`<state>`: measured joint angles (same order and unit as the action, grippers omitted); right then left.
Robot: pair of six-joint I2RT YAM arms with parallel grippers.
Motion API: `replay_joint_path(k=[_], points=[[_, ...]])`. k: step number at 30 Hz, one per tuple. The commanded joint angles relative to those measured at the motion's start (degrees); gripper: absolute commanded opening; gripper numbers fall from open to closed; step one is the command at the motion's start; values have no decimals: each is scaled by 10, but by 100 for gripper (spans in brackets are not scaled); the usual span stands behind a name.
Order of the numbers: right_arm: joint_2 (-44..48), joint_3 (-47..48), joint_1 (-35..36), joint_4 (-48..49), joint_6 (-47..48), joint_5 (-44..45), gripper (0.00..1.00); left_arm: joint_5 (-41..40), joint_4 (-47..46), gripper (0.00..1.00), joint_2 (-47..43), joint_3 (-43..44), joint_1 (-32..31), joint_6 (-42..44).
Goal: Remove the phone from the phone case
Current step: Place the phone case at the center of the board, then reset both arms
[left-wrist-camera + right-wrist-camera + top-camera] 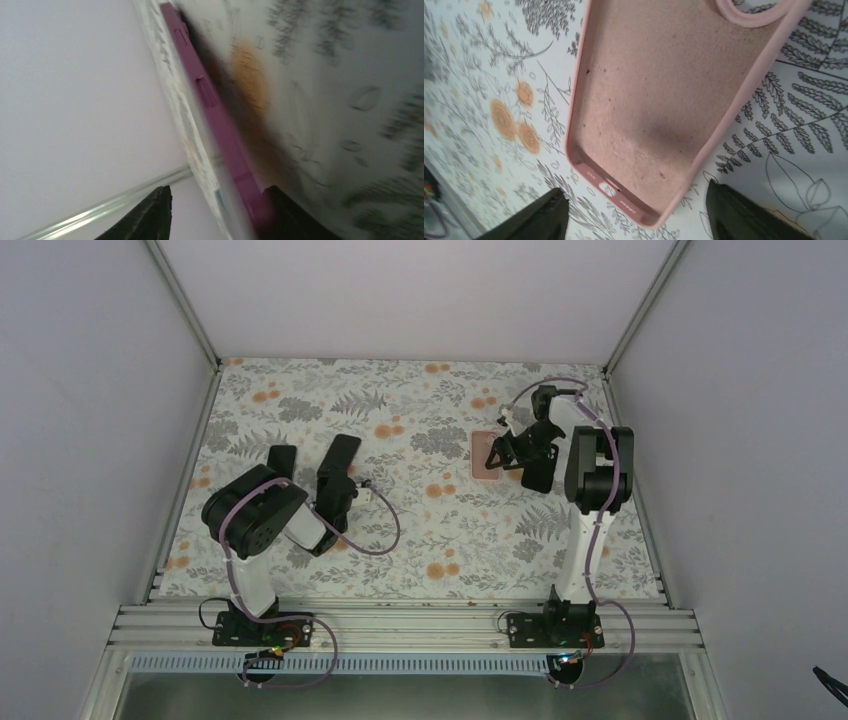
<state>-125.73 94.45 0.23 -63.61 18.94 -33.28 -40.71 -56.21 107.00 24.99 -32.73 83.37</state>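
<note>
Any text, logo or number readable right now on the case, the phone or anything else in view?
None readable.
The phone case interior is plain pink, no print.
The phone shows only a blurred edge with side buttons.
The floral tablecloth carries a pattern, no words.

We see the phone (212, 107) only as a smeared purple edge, and the left gripper (219, 189) does not clamp it. The phone case (659, 100) runs off the right wrist view's top edge.

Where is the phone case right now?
In the top view the phone case lies empty on the floral table, right of centre, under the open right gripper.
</note>
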Motion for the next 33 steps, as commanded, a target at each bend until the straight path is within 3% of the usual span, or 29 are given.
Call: replay_joint_path(k=[1, 4, 9, 13, 19, 25, 29, 33], points=[[60, -9, -5, -14, 36, 33, 80, 12, 69, 55, -17, -15, -9, -31], [97, -13, -5, -15, 42, 68, 99, 34, 199, 71, -61, -12, -24, -87], [147, 9, -5, -47, 64, 113, 100, 111, 416, 87, -151, -3, -51, -158], [186, 44, -5, -79, 82, 141, 100, 218, 666, 100, -213, 58, -79, -241], [237, 95, -3, -100, 102, 178, 100, 334, 980, 100, -213, 206, -111, -355], [331, 84, -3, -64, 108, 208, 100, 448, 1127, 100, -290, 380, -111, -371], [398, 41, -4, 22, 83, 236, 100, 510, 1200, 100, -306, 541, -101, -389], [485, -52, -4, 147, 57, 236, 100, 529, 1206, 100, -324, 657, -87, -409]])
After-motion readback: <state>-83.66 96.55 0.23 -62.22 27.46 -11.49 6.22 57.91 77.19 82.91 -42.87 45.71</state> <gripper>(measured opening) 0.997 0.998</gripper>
